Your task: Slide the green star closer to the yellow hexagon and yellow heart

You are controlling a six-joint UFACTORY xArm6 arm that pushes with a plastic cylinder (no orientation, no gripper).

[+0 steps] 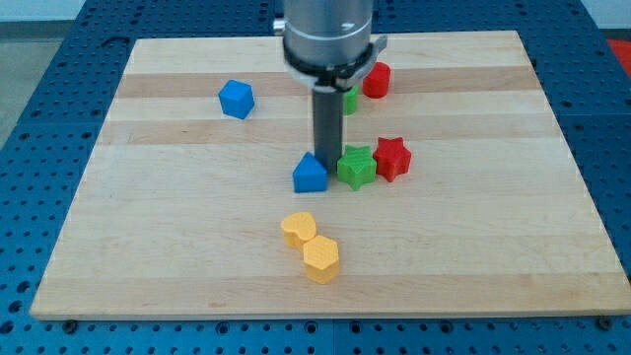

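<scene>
Readable text: none anywhere in the camera view.
Wooden board (pixel 148 247): plain wood grain, no print, no nos.
Blocks: faces were bare, no letters or labels, e.g. green star (pixel 356 167), yellow hexagon (pixel 321 259), yellow heart (pixel 298 228).
Arm housing (pixel 328 35): grey, no brand or sticker legible.
Blue perforated surface (pixel 59 59) around the board: holes only, no signs.
</scene>
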